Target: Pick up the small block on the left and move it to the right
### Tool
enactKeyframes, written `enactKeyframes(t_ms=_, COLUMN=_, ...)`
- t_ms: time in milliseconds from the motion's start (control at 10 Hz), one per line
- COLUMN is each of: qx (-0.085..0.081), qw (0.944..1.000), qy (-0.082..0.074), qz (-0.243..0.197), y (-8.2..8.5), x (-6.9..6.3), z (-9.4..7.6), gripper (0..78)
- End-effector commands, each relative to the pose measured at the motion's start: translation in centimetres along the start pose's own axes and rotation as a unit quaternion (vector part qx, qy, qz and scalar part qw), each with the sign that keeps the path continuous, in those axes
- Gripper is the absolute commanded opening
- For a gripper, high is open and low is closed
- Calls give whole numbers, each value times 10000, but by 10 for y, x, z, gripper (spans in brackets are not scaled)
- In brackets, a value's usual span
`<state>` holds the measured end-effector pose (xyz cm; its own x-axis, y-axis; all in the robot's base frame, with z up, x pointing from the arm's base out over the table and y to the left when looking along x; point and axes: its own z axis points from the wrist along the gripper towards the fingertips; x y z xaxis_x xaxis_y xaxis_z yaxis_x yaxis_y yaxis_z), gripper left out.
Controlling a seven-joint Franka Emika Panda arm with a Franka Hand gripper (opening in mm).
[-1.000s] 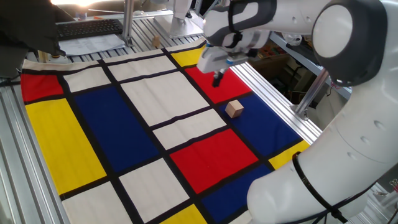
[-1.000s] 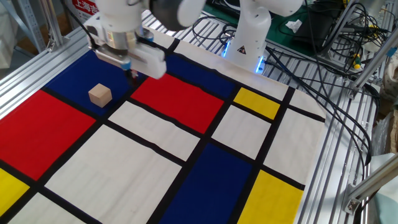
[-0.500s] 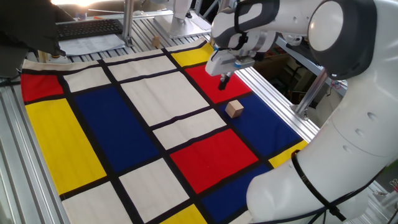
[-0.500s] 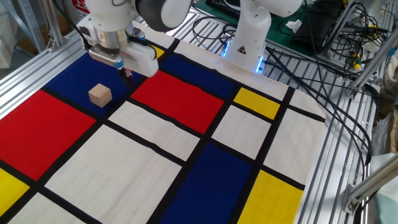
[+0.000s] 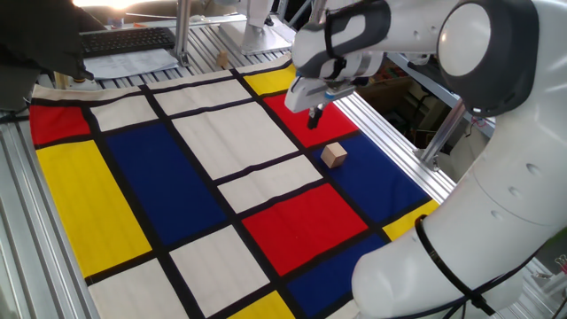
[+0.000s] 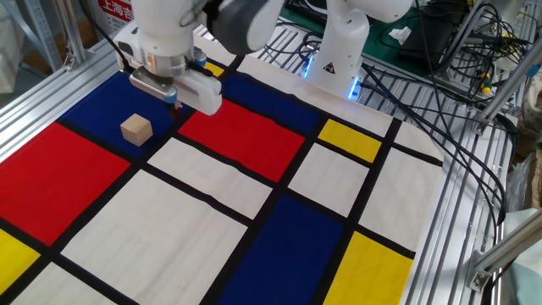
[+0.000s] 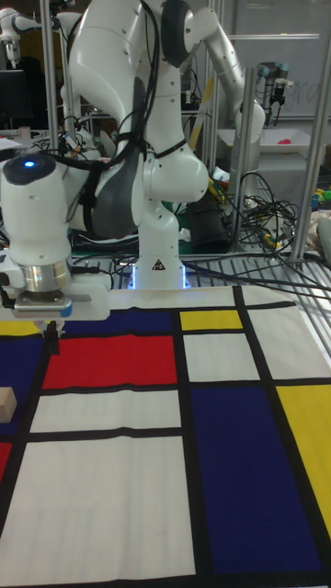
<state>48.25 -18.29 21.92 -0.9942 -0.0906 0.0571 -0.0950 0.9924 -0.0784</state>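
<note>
The small block [image 5: 334,155] sits on the patterned cloth [image 5: 195,190] that covers the counter [image 5: 390,142], resting on a blue panel close to a black dividing line, with a red panel next to it; in the other fixed view the same small block [image 6: 135,129] lies on blue just above a large red field, and in the tall fixed view it shows only partly at the left edge [image 7: 7,402]. The gripper [image 5: 314,115] hangs above the cloth, near the block but apart from it, over the boundary between a red panel and the blue one. Its dark fingers [image 6: 177,110] point down at the cloth and appear pressed close together, holding nothing, though the gap is too small to read with certainty. In the tall fixed view the gripper [image 7: 52,343] sits low over the black line beside the red rectangle, with the white arm [image 7: 138,138] rising behind it toward its base [image 7: 158,262] at the far edge of the cloth. Cables [image 6: 457,59] lie tangled on the metal frame past the cloth
</note>
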Motion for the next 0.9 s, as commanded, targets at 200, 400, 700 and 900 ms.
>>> enactKeyframes(t_ms=200, qx=-99, qw=9999, qy=34, qz=22, y=-1, x=-1, z=-1, gripper=0)
enactKeyframes(t_ms=400, qx=-169, qw=9998, qy=-16, qz=124, y=-14, x=-4, z=5, gripper=0)
enactKeyframes(t_ms=700, qx=-157, qw=9999, qy=11, qz=63, y=-35, x=-7, z=14, gripper=0)
enactKeyframes(t_ms=900, qx=-127, qw=9999, qy=13, qz=70, y=-55, x=-6, z=22, gripper=0)
